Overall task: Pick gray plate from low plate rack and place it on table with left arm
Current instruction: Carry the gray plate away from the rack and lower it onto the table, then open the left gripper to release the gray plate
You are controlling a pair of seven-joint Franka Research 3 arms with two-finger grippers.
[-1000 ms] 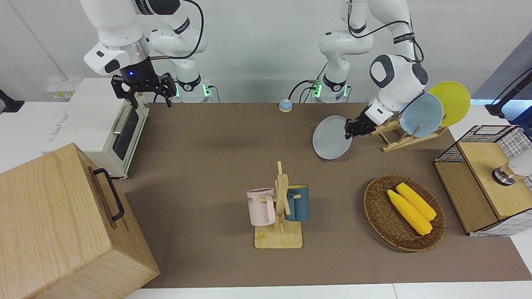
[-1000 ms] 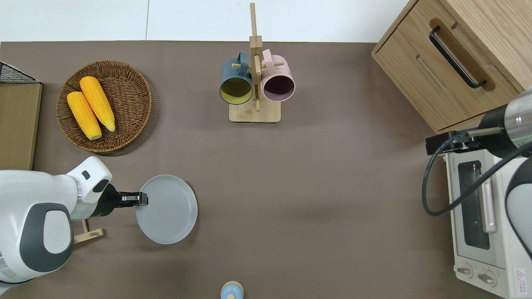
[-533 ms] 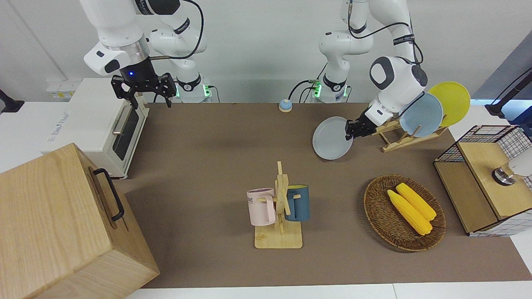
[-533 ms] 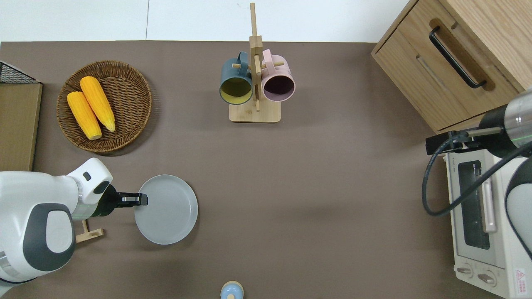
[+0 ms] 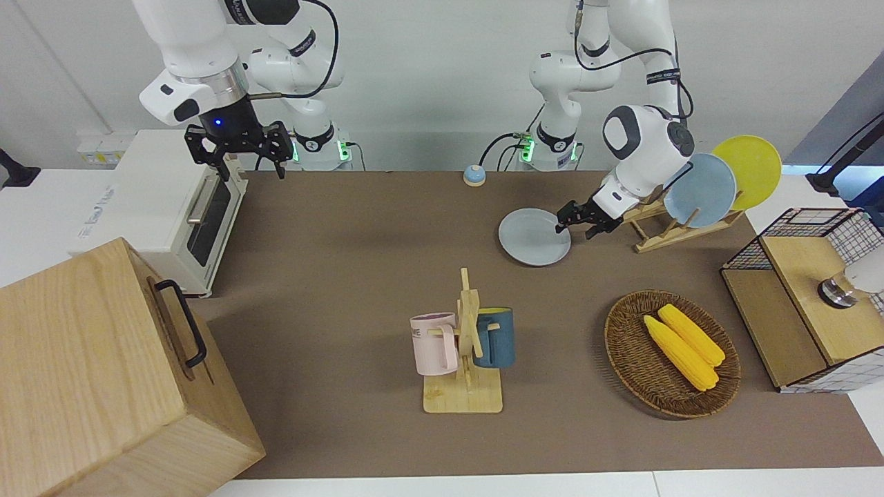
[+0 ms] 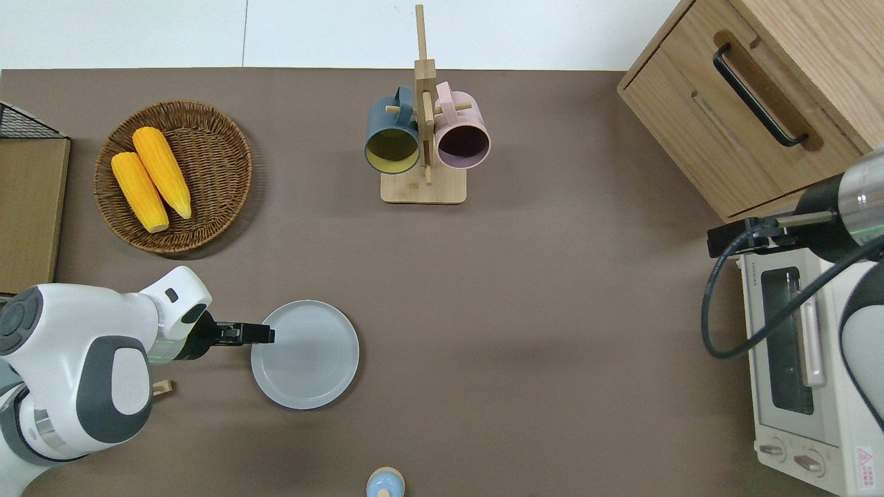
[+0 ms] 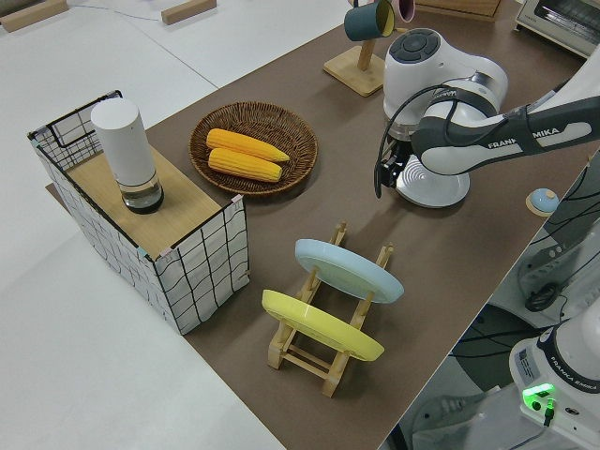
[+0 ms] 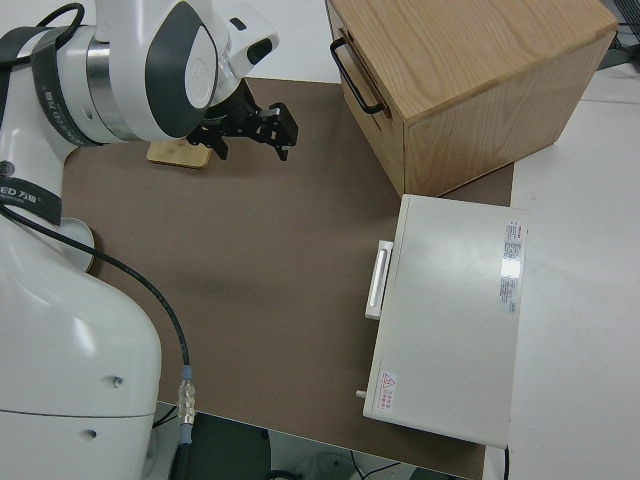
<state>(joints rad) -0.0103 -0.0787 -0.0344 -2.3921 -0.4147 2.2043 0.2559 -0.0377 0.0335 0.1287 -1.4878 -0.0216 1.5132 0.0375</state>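
The gray plate (image 5: 534, 237) lies flat on the table (image 5: 359, 235), beside the rack (image 5: 666, 224). The left end effector (image 5: 579, 222) sits at its rim, fingers apart, released. If the arm withdraws low, a finger may catch the rim and drag the plate. The overhead view hides the finger gap; the front view shows it. The right arm is parked.

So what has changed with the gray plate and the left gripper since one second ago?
The gray plate went from tilted to flat on the table, shifted toward the right arm's end. The left gripper has opened at its rim. The low plate rack and parked right arm are unchanged.
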